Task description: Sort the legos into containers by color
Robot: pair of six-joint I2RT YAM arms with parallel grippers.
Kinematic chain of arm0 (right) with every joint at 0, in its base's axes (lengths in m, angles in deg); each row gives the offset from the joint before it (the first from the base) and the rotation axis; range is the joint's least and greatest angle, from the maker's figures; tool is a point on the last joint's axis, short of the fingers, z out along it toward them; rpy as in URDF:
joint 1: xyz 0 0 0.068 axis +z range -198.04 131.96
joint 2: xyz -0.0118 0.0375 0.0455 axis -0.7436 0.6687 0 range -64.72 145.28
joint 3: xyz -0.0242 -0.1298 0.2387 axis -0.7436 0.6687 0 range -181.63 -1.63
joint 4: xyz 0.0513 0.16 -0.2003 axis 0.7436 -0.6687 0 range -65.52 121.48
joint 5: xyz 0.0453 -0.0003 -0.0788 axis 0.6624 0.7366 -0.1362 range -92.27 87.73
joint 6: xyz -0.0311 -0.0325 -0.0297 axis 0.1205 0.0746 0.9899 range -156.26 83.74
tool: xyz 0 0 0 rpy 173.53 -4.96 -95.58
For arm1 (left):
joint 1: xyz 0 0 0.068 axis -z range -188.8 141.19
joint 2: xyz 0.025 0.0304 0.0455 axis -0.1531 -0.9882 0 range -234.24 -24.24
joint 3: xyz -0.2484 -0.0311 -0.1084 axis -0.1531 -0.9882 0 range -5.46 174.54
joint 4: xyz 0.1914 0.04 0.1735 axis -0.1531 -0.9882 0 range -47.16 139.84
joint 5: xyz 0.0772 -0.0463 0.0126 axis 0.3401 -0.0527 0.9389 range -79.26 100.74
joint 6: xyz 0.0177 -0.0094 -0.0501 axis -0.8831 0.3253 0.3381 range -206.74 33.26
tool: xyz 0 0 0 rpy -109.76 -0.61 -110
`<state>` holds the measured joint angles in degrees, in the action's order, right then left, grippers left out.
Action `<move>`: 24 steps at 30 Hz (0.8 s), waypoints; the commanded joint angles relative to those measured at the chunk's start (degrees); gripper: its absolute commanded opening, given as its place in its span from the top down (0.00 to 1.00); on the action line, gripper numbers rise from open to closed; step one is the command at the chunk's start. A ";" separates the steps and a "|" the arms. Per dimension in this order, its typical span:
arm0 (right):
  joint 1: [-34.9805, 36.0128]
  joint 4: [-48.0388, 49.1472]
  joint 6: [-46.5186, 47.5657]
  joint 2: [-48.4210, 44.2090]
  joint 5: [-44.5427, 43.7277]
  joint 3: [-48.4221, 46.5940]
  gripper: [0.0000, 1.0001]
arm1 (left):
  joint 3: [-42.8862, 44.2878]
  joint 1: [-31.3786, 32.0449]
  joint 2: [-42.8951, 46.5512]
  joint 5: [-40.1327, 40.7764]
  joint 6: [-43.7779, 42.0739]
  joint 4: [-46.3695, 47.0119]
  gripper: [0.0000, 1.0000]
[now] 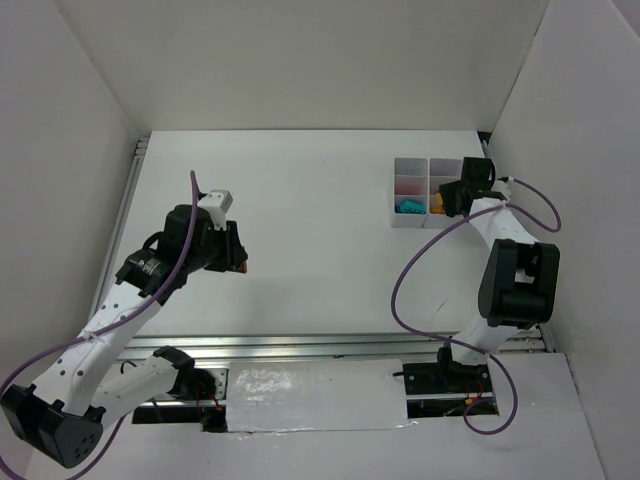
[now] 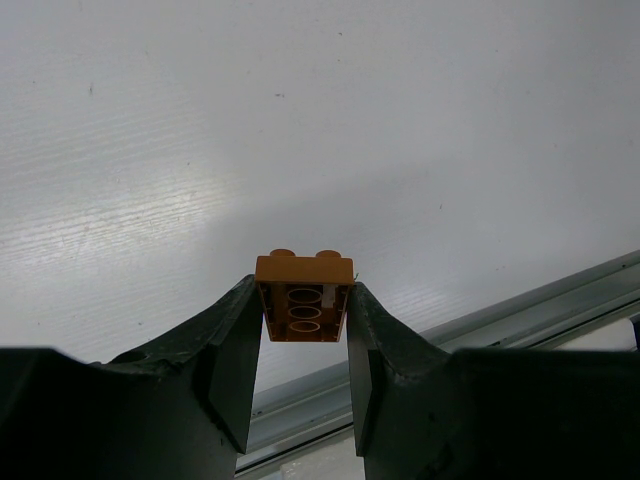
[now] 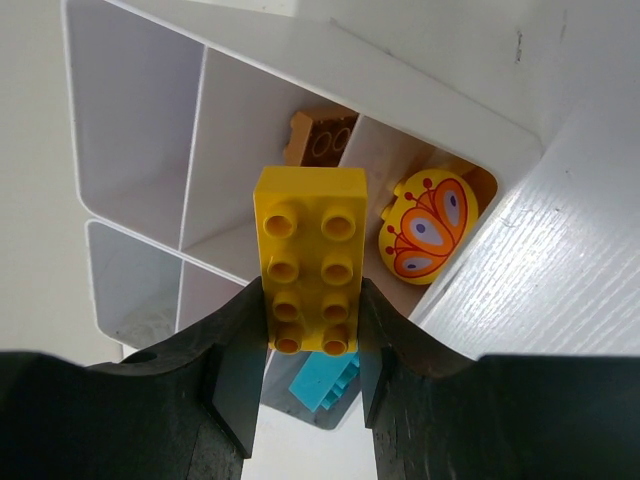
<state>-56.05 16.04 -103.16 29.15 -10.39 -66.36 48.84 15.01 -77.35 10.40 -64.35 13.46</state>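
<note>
My left gripper (image 2: 304,322) is shut on a small orange studded lego (image 2: 303,297), held above the bare white table; in the top view it (image 1: 238,262) hangs at the left middle, far from the tray. My right gripper (image 3: 308,330) is shut on a long yellow lego (image 3: 308,255) over the translucent white containers tray (image 3: 200,150), and the top view shows it (image 1: 452,198) at that tray's (image 1: 412,223) right side. Under it one cell holds a yellow oval lego with a butterfly print (image 3: 430,226) and the next cell an orange-brown lego (image 3: 322,138). A cyan lego (image 3: 325,378) lies in another neighbouring cell (image 1: 408,206).
An aluminium rail (image 1: 300,345) runs along the table's near edge and also shows in the left wrist view (image 2: 520,305). White enclosure walls stand on the left, back and right; the right wall (image 1: 560,150) is close beside the tray. Purple cables (image 1: 410,270) loop from both arms.
</note>
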 commanded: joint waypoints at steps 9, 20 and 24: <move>0.01 2.52 -0.43 -3.69 -0.41 2.59 0.57 | 0.72 0.01 0.11 -1.07 -1.47 1.75 1.00; 0.01 2.52 0.54 -1.67 1.53 0.92 0.39 | 0.72 0.09 -0.16 -1.51 -1.56 1.75 1.00; 0.01 3.49 1.58 -3.33 2.05 1.53 0.38 | 0.98 0.01 -0.07 -1.51 -1.47 1.58 1.00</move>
<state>-56.05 16.87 -102.61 28.49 -8.69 -63.91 48.84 15.01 -77.41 9.39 -64.39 13.46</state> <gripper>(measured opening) 0.616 0.471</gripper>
